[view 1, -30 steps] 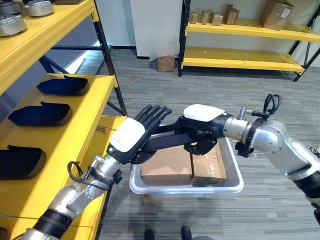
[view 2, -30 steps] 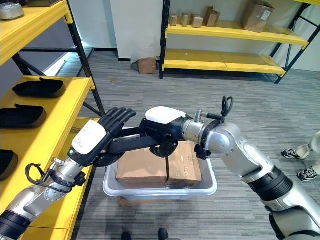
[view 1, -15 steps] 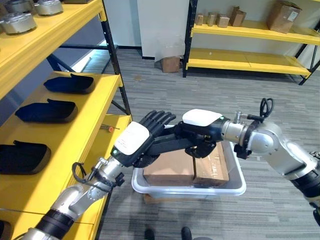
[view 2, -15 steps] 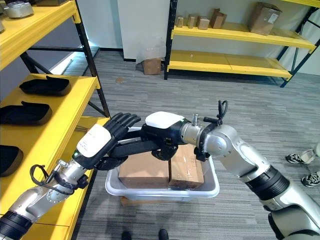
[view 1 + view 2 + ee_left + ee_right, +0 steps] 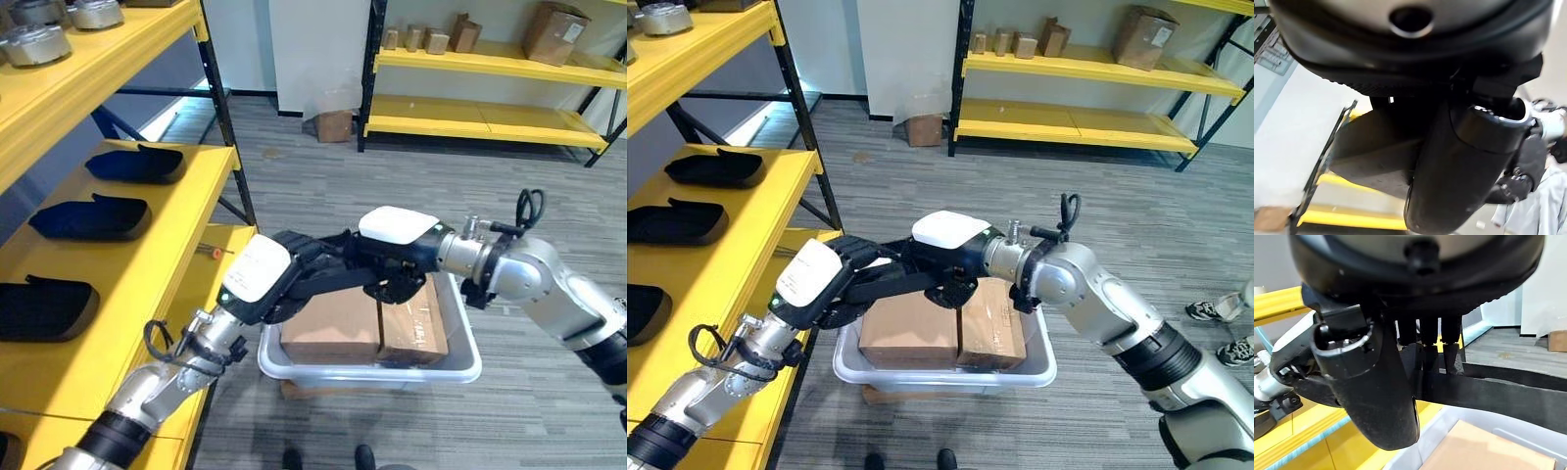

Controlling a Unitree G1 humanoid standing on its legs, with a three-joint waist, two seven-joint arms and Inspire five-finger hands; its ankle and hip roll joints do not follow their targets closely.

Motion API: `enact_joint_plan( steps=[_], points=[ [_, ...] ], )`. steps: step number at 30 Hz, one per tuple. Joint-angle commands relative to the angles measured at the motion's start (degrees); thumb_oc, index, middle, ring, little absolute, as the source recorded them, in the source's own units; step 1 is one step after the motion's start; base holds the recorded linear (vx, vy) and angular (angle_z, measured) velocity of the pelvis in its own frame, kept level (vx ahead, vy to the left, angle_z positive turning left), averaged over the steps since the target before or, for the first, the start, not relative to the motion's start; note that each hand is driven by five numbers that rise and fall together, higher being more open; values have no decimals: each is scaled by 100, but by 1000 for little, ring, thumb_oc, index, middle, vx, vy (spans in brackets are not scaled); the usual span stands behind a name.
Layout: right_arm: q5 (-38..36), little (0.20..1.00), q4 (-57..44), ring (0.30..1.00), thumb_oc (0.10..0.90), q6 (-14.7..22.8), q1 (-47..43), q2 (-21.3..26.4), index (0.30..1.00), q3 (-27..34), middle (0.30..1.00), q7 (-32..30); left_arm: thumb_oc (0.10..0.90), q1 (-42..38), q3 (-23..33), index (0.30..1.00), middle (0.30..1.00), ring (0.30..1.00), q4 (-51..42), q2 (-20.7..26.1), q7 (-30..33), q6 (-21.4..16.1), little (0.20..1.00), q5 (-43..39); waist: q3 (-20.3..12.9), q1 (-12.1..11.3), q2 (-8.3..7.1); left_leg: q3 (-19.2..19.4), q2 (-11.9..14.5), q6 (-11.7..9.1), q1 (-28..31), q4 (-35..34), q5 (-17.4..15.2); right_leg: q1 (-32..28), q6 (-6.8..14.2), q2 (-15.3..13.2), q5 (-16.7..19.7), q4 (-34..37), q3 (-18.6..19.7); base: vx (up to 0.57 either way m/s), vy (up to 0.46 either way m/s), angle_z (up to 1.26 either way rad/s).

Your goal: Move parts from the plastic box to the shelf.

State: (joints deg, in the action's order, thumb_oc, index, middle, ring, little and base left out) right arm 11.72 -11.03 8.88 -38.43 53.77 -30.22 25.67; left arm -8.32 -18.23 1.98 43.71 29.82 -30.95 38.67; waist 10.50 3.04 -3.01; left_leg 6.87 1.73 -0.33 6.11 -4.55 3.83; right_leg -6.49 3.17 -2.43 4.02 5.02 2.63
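Note:
A long black part (image 5: 331, 281) hangs above the grey plastic box (image 5: 462, 368), held between both hands. My left hand (image 5: 257, 278) has its fingers curled over the part's near end. My right hand (image 5: 396, 247), with a white cover on its back, is shut on the far end. In the right wrist view the part (image 5: 1498, 392) runs under the fingers (image 5: 1429, 340). In the left wrist view the thumb (image 5: 1464, 166) lies against the dark part (image 5: 1374, 156). The box holds two brown cardboard cartons (image 5: 329, 330) side by side.
The yellow shelf (image 5: 181, 250) stands at my left, its middle level carrying three black parts (image 5: 135, 164) (image 5: 88, 217) (image 5: 44, 307). Metal parts (image 5: 35, 43) sit on the upper level. A second yellow rack (image 5: 480, 117) with cartons stands behind. A person's shoes (image 5: 1215, 323) show at the right.
My left hand's fingers, straight before, have curled down over the black part. The right hand keeps its hold and has barely moved.

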Motion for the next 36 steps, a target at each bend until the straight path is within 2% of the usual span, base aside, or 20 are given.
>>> enact_joint_plan(
  steps=[1, 2, 5, 8, 9, 10, 11, 15, 17, 18, 19, 20, 22, 30, 36],
  points=[
    [-661, 300, -253, 300, 400, 692, -802, -406, 300, 131, 300, -611, 400, -1510, 76, 300, 300, 300, -539, -349, 1370, -147, 300, -552, -688, -53, -167, -371, 385, -275, 144, -45, -518, 1, 422, -396, -106, -15, -223, 0, 0, 0],
    [-661, 300, -252, 300, 400, 692, -804, -404, 300, 132, 300, -611, 400, -1513, 73, 300, 300, 300, -535, -350, 1376, -148, 300, -548, -686, -54, -167, -371, 385, -275, 144, -45, -518, 0, 422, -396, -106, -15, -224, 0, 0, 0],
    [-764, 300, -310, 300, 400, 577, -953, -440, 300, 139, 300, -744, 400, -1842, 103, 300, 300, 300, -833, -474, 1460, 335, 300, -609, -724, -31, -190, -397, 383, -281, 136, -45, -519, -3, 429, -400, -103, -21, -237, 0, 0, 0],
    [-1031, 300, -376, 300, 400, 349, -1093, -526, 300, 106, 300, -1059, 400, -2087, 7, 300, 300, 300, -772, -630, 1652, 589, 300, -737, -751, 7, -205, -393, 386, -287, 153, -45, -529, -7, 428, -394, -109, -32, -235, -5, 10, 0],
    [-1031, 300, -376, 300, 400, 349, -1093, -525, 300, 107, 300, -1059, 400, -2088, 6, 300, 300, 300, -771, -630, 1652, 588, 300, -736, -750, 6, -205, -393, 386, -287, 154, -45, -529, -7, 428, -394, -108, -33, -235, 1, 37, 1],
    [-1121, 300, -401, 300, 400, -92, -1116, -761, 300, 270, 300, -999, 400, -2277, -145, 300, 300, 300, -814, -1068, 1645, 662, 300, -846, -737, 81, -224, -419, 399, -278, 190, -45, -571, -25, 403, -378, -157, -78, -204, 7, 32, 5],
    [-1093, 300, -450, 300, 400, -179, -1062, -751, 300, 330, 300, -940, 400, -2241, -113, 300, 300, 300, -925, -1142, 1548, 633, 300, -781, -744, 87, -236, -414, 396, -282, 198, -45, -579, -46, 411, -382, -162, -72, -204, 6, 31, 3],
    [-1028, 300, -711, 300, 400, -296, -872, -600, 300, 554, 300, -704, 400, -2189, -74, 300, 300, 300, -1142, -1174, 1305, 776, 300, -735, -766, 162, -260, -350, 394, -286, 218, -45, -603, -56, 440, -395, -146, -57, -180, 0, 0, 0],
    [-1032, 363, -868, 363, 445, -329, -827, -485, 363, 649, 363, -512, 400, -2194, -93, 300, 300, 300, -1113, -1124, 1168, 827, 300, -746, -777, 220, -261, -285, 400, -286, 234, -45, -615, -47, 452, -397, -135, -51, -146, -9, -12, -6],
    [-1032, 566, -990, 566, 590, -365, -803, -399, 566, 696, 566, -410, 400, -2178, -118, 300, 300, 300, -1104, -1107, 1064, 857, 300, -715, -770, 261, -261, -248, 403, -287, 239, -45, -622, -41, 457, -393, -132, -48, -119, -16, -20, -6],
    [-1046, 920, -1050, 920, 843, -389, -781, -358, 920, 723, 920, -353, 400, -2154, -138, 300, 300, 300, -1109, -1087, 1006, 882, 300, -704, -767, 273, -259, -229, 403, -287, 244, -45, -626, -39, 462, -392, -130, -45, -104, -18, -21, -7],
    [-1046, 1000, -1080, 1000, 900, -397, -763, -341, 1000, 739, 1000, -319, 400, -2141, -146, 300, 300, 300, -1103, -1077, 992, 881, 300, -693, -766, 275, -259, -219, 404, -286, 247, -45, -629, -38, 464, -391, -128, -43, -96, -21, -24, -8],
    [-968, 1000, -1241, 1000, 900, -423, -687, -207, 1000, 797, 1000, -37, 400, -2015, -163, 300, 300, 300, -1045, -996, 752, 739, 300, -676, -753, 305, -251, -180, 399, -276, 261, -45, -641, -32, 471, -390, -115, -34, -60, -18, -19, -6],
    [-810, 1000, -1351, 1000, 900, -368, -657, 93, 1000, 720, 1000, 324, 400, -1694, -176, 300, 300, 300, -984, -817, 409, 547, 300, -912, -722, 293, -238, -150, 389, -269, 245, -45, -621, -14, 478, -390, -99, -30, -46, 0, 0, 0],
    [-843, 1000, -1519, 1000, 900, -321, -458, 289, 1000, 860, 1000, 284, 400, -1371, -131, 300, 300, 300, -874, -773, 35, 422, 300, -1096, -689, 286, -238, -141, 395, -268, 218, -45, -603, 18, 477, -379, -90, -35, -29, 0, 0, 0]
  ],
)
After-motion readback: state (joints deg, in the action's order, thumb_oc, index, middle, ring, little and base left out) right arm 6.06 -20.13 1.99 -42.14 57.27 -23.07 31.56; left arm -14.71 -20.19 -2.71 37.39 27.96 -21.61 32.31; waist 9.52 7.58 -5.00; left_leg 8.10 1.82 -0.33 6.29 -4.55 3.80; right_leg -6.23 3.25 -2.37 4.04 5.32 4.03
